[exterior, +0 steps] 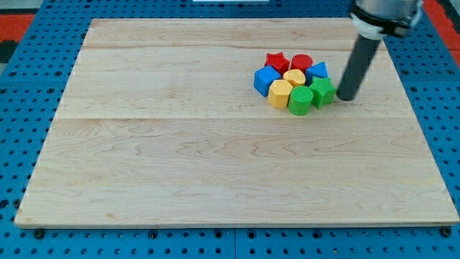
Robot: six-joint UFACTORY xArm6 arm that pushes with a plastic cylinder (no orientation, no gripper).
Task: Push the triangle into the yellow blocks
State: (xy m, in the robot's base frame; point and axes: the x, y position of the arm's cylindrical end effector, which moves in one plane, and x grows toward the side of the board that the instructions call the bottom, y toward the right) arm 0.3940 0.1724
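The blocks sit in one tight cluster at the board's upper right. The blue triangle [318, 70] is at the cluster's right, touching the yellow round block [294, 77]. A yellow hexagon [279, 93] lies below and left of it. My tip [346, 97] is just right of the green star-shaped block [323, 91], below and right of the triangle, very close to the green block. Around them are a red star [276, 61], a red round block [301, 62], a blue block [265, 80] at the left and a green round block [300, 101].
The wooden board [180, 158] lies on a blue pegboard table [21, 86]. The arm's grey and black body [381, 14] hangs over the board's top right corner.
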